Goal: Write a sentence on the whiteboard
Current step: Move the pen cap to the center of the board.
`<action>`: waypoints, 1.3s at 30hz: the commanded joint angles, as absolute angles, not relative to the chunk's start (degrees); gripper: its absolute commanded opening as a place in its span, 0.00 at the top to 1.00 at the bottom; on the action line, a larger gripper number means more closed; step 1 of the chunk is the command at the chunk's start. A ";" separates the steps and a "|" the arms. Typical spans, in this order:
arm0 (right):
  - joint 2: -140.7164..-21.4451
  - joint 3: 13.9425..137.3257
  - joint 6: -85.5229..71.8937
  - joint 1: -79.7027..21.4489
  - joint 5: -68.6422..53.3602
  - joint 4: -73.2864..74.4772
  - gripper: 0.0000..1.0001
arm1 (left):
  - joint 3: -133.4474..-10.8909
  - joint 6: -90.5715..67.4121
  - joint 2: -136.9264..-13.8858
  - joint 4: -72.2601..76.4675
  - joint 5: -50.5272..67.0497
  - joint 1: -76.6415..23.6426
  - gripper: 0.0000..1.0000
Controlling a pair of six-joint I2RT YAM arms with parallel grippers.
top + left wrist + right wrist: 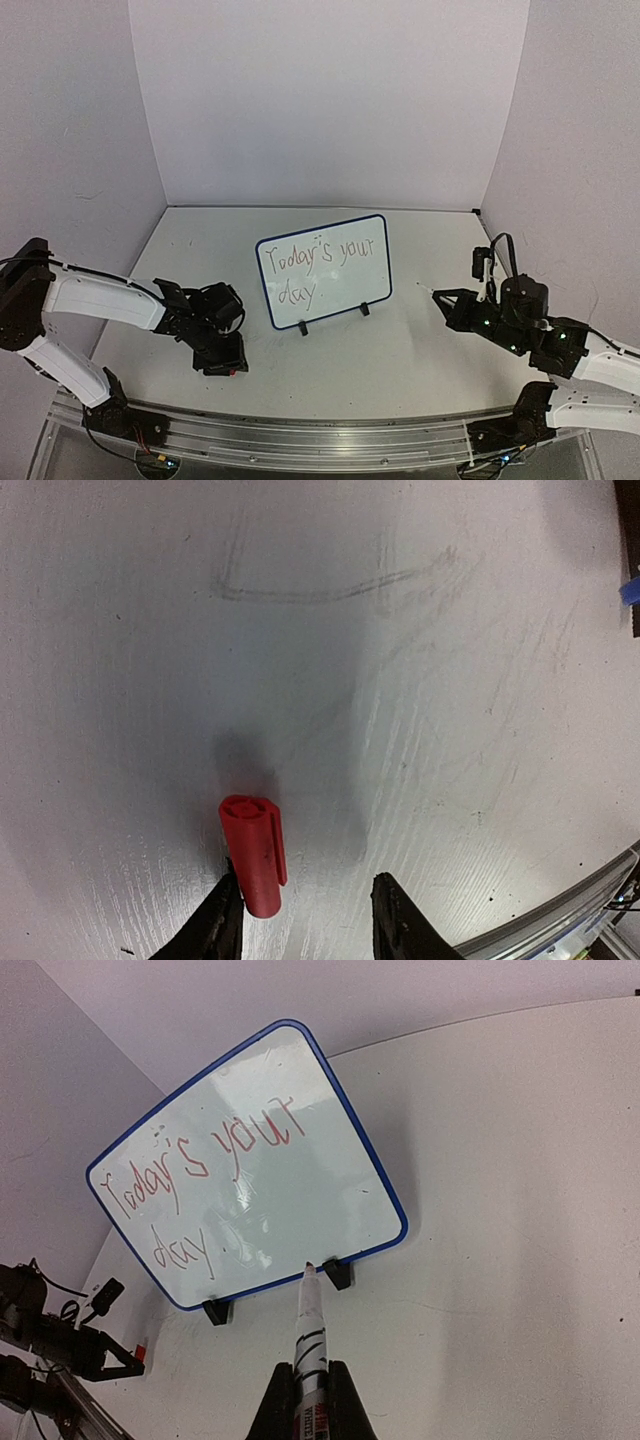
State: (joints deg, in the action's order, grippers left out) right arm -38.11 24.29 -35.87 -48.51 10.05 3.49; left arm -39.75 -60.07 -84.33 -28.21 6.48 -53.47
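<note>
The whiteboard (340,285) stands on two black feet mid-table, tilted. The sentence (318,262) reads "Today's your day" in two reddish lines; it also shows in the right wrist view (200,1155) on the whiteboard (300,1220). My right gripper (452,298) is shut on a white marker (311,1325), uncapped, its tip pointing at the board's lower edge, a short way off it. My left gripper (307,880) is open and low over the table left of the board. A red marker cap (252,852) rests against its left finger (222,920).
White enclosure walls stand close behind and on both sides. A metal rail (300,432) runs along the table's near edge. Grey smudged pen marks (330,588) are on the table under the left gripper. The left arm (60,1345) sits left of the board.
</note>
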 commanded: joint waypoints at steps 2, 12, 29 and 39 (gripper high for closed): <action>-37.73 24.30 -35.90 -48.35 10.16 2.27 1.00 | -41.27 -60.57 -86.56 -25.00 7.00 -54.46 0.57; -38.82 24.70 -35.70 -48.39 10.07 2.25 1.00 | -43.76 -61.38 -90.73 -14.43 5.92 -55.74 0.57; -39.93 24.70 -36.35 -48.36 9.49 2.26 1.00 | -41.58 -46.97 -81.83 -9.17 3.71 -56.60 0.52; -42.11 25.43 -36.25 -48.41 9.35 2.20 1.00 | -38.74 -36.00 -76.90 -15.64 1.85 -55.06 0.51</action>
